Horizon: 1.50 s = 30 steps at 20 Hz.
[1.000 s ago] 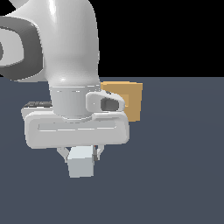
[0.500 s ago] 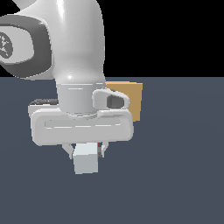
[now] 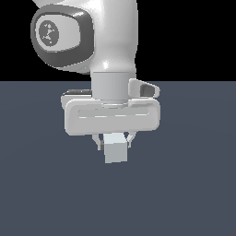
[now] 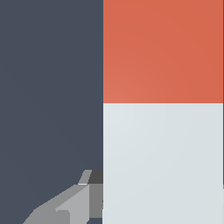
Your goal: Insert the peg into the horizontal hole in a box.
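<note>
The peg (image 3: 115,150) shows its pale grey-white square end toward the exterior camera, held just under the white hand. My gripper (image 3: 114,139) is shut on it, a finger on each side. The right half of the wrist view is filled by the peg (image 4: 162,162), its pale half near the hand and its orange-red end (image 4: 162,50) farther out, with one grey finger (image 4: 70,205) beside it. The box and its hole are hidden in both views; the arm blocks the place behind it in the exterior view.
A dark blue-grey table surface (image 3: 193,184) spreads around the arm. The large white arm body (image 3: 92,41) fills the upper middle of the exterior view.
The arm and the held peg have shifted toward the exterior view's right and now cover the tan box, which showed beside the hand in both earlier frames.
</note>
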Each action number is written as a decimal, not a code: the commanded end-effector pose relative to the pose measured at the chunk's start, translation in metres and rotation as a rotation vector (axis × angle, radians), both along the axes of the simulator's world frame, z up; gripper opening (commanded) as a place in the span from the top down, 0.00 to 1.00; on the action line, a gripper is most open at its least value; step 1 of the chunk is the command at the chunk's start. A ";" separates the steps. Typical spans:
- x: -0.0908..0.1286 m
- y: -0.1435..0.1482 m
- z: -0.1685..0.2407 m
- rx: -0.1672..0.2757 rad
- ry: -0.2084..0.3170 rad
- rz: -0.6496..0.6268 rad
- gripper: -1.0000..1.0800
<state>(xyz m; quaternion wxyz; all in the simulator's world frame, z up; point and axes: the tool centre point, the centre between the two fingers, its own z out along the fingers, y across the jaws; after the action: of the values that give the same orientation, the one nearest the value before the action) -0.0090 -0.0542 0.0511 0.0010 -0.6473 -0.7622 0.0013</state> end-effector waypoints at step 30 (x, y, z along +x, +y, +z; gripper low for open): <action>0.091 0.067 0.045 0.001 -0.001 0.109 1.00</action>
<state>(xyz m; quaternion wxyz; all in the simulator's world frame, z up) 0.0804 0.0130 0.0937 0.0024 -0.6050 -0.7962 0.0020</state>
